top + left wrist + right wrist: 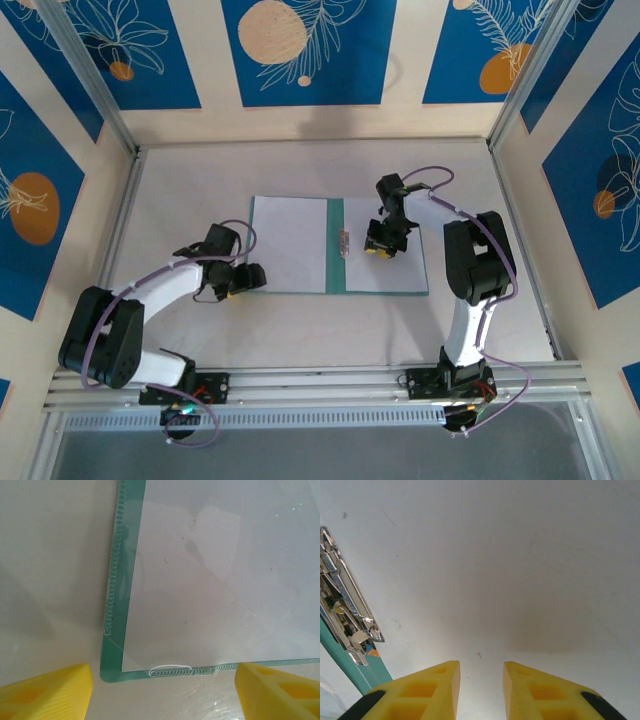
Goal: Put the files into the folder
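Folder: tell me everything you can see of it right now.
The folder is thin teal-green card, lying open and flat on the table, with its spine running away from the arms. A silver clip sits beside the spine. White sheets cover both leaves, and a clear ribbed seam edges the left leaf. The left gripper straddles the near-left corner and the right gripper is over the right leaf. Whether either touches it can't be told.

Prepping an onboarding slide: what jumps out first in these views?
The teal folder lies open flat mid-table, with white sheets on both leaves and a silver clip by its spine. The left gripper hangs, jaws wide, at the folder's near-left corner. The right gripper sits over the right-hand sheet beside the clip, jaws narrowly apart with nothing between them.
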Available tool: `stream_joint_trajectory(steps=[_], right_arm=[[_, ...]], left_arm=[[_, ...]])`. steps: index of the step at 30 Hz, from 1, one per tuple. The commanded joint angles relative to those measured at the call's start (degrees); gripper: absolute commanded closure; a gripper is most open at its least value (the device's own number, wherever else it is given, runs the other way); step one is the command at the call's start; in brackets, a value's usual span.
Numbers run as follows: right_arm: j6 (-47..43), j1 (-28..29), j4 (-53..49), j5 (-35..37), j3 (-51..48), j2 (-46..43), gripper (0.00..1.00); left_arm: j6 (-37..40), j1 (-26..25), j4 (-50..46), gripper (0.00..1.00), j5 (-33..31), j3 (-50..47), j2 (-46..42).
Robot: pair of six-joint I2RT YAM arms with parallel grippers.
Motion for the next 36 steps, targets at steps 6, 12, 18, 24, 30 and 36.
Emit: stream_joint_trajectory(steps=[6,12,18,24,30,36], right_arm=[[-0.3,-0.2,0.0,-1.2,-0.6,0.9,0.70],[-0.4,-0.2,0.1,-1.3,-0.8,0.9,0.69],[-0.5,-0.3,0.2,-1.5,-0.8,1.3,0.69],[-0.6,-0.3,0.4,-1.7,-0.7,2.2,0.70],[-0.7,-0.4,0.3,-1.6,-0.8,2.4,0.69],[-0.8,-0.5,0.4,-2.0,-0.6,2.5,0.69]], left_arm=[[-1.4,0.6,1.7,0.28,1.8,-1.8,-0.1],[-1.9,0.6,3.6,0.34,2.6,-2.3,0.2],[-2.5,1.2,7.1,0.37,4.3,-3.6,-0.3],[-5.0,2.6,15.2,0.45,7.8,-7.5,-2.5],[-5.6,2.8,22.1,0.60,9.2,-10.0,-6.1],[-5.4,2.8,26.9,0.68,9.6,-11.0,-8.2]])
